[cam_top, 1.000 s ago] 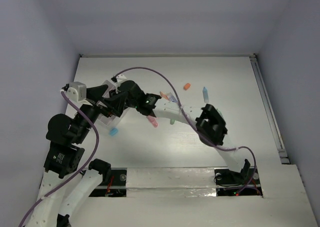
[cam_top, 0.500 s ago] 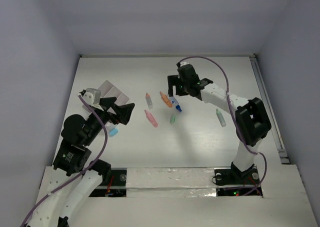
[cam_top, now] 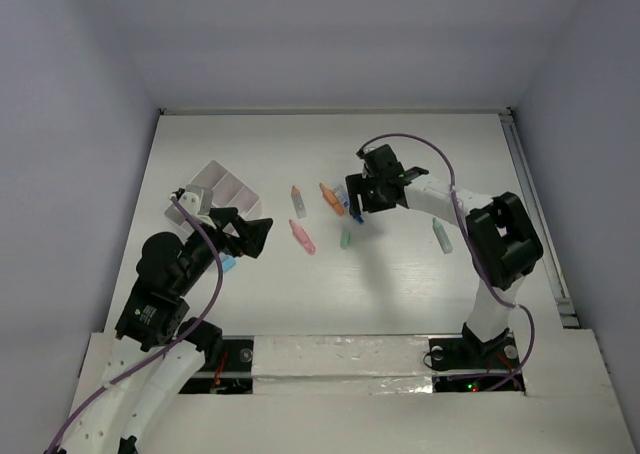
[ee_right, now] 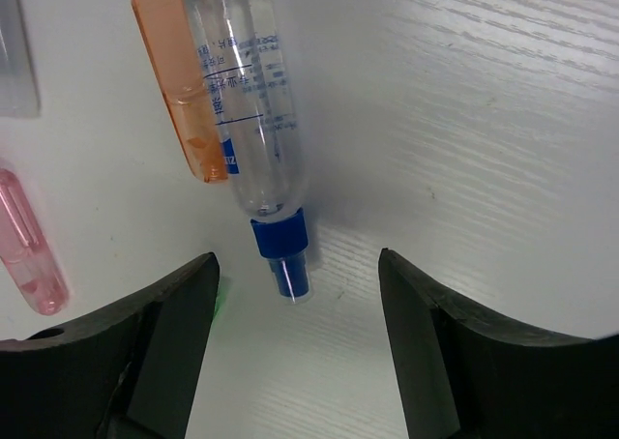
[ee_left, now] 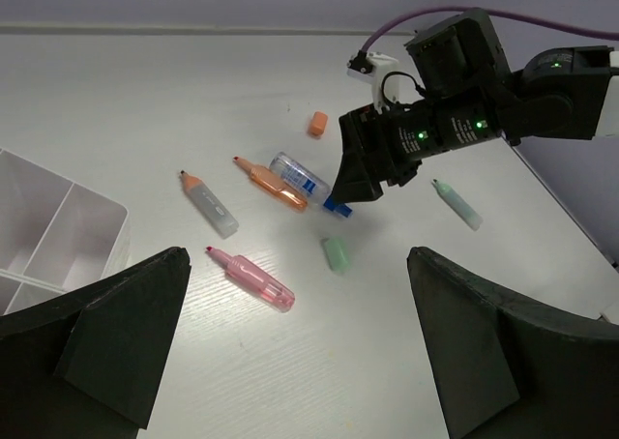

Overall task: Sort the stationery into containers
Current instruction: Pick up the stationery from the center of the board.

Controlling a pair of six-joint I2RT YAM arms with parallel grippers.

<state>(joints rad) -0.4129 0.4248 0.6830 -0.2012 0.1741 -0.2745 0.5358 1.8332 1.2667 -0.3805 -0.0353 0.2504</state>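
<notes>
The containers (cam_top: 213,189) (ee_left: 58,231) are joined white boxes at the left. Stationery lies mid-table: a grey marker (cam_top: 297,201), an orange marker (cam_top: 331,198) (ee_right: 179,101), a clear blue-capped tube (ee_left: 300,176) (ee_right: 247,110), a pink marker (cam_top: 302,237) (ee_left: 253,279), a green eraser (cam_top: 346,240) and a green marker (cam_top: 441,235). My right gripper (cam_top: 358,206) (ee_right: 297,258) is open just above the table, one finger on each side of the tube's blue cap, with gaps on both sides. My left gripper (cam_top: 255,236) (ee_left: 295,255) hangs open and empty, right of the containers.
An orange eraser (ee_left: 316,123) lies beyond the tube. A light blue eraser (cam_top: 228,264) sits under my left arm. The right arm (ee_left: 542,101) reaches in from the right over the table. White walls close in the back and sides.
My right arm swung from the containers at the left to the tube in the middle, then dropped lower over it with its jaws apart. My left arm sank lower beside the containers.
</notes>
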